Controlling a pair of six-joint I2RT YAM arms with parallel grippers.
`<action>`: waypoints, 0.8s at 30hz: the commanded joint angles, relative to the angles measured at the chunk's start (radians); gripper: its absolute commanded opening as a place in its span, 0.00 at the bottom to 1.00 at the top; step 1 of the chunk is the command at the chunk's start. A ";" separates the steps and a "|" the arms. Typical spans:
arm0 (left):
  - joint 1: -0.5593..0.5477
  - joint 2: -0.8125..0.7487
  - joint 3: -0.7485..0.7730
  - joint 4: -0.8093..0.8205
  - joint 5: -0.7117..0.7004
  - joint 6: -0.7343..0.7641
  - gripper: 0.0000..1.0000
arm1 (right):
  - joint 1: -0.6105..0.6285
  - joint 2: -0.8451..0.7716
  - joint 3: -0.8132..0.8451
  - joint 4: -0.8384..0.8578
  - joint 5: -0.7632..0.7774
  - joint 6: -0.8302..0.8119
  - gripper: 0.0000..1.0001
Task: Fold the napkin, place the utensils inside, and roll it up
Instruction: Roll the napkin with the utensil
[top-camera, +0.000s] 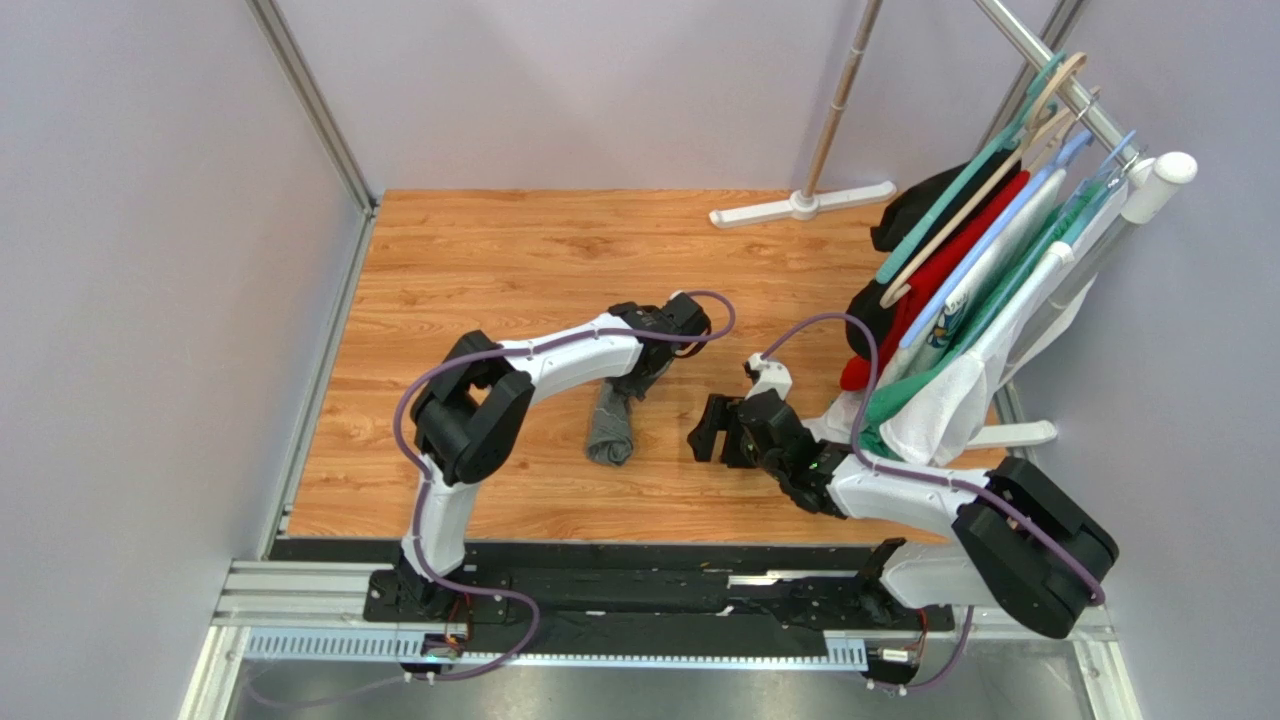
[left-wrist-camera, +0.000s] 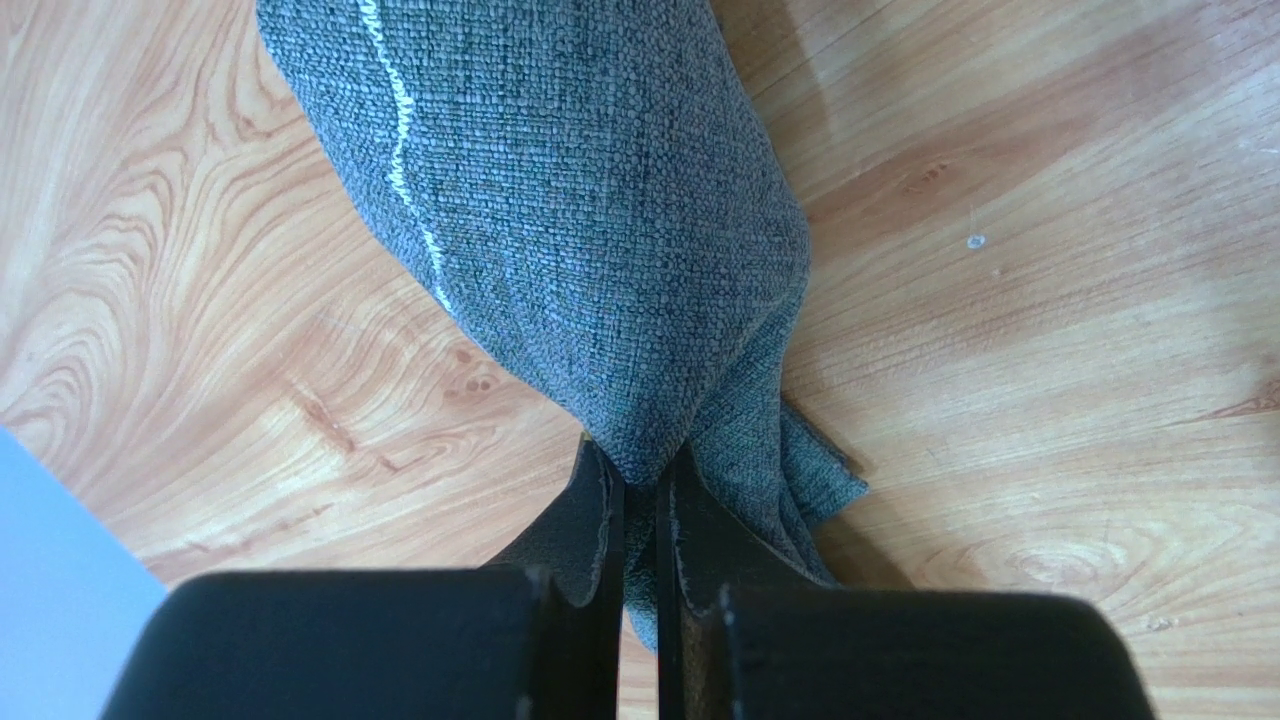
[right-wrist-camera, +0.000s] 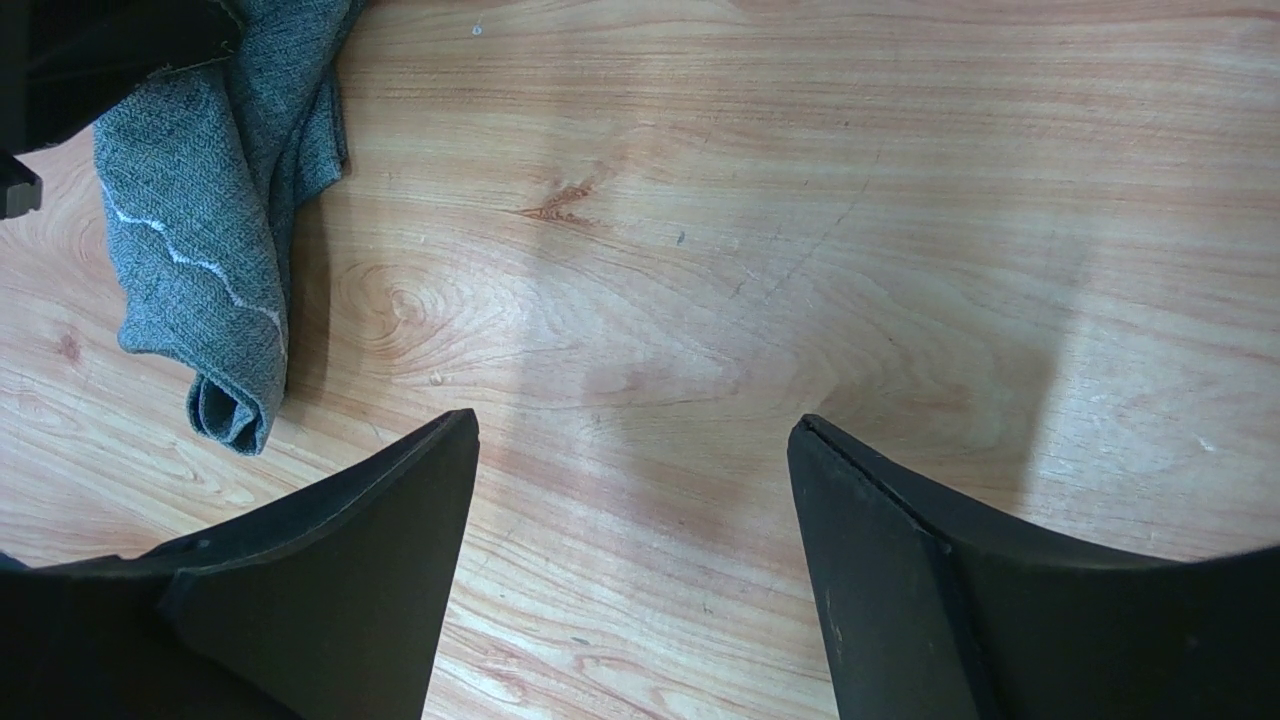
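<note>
Warm wood-grain surface (top-camera: 496, 270) spreads under and beyond the right pincer (top-camera: 709, 429), boxed in by plain pale walls (top-camera: 150, 300). Just right of that pincer, a rack (top-camera: 1010, 26) crowded with garments (top-camera: 950, 263); farther back, a white stand foot (top-camera: 804, 207).

Your surroundings: wood table, loaded clothes rack, pole stand.
You see a wood-grain table (top-camera: 496, 270) filling the middle. At the upper right, hangers (top-camera: 1052, 113) carry a red garment (top-camera: 962, 248), a black garment (top-camera: 917, 203), a teal garment (top-camera: 899, 399) and a white cloth (top-camera: 950, 420), all leaning over the table's right edge. A pole on a white foot (top-camera: 804, 206) stands at the top edge, and a metal rail (top-camera: 301, 600) runs along the bottom.
</note>
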 joint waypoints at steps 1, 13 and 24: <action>-0.023 0.073 0.030 -0.074 0.000 -0.007 0.11 | 0.004 -0.031 -0.006 0.036 0.023 -0.005 0.80; -0.046 0.059 0.059 -0.081 0.060 -0.050 0.48 | 0.004 -0.097 -0.035 -0.004 0.045 0.000 0.81; -0.052 0.002 0.058 -0.070 0.084 -0.069 0.61 | 0.002 -0.144 -0.039 -0.043 0.062 -0.010 0.81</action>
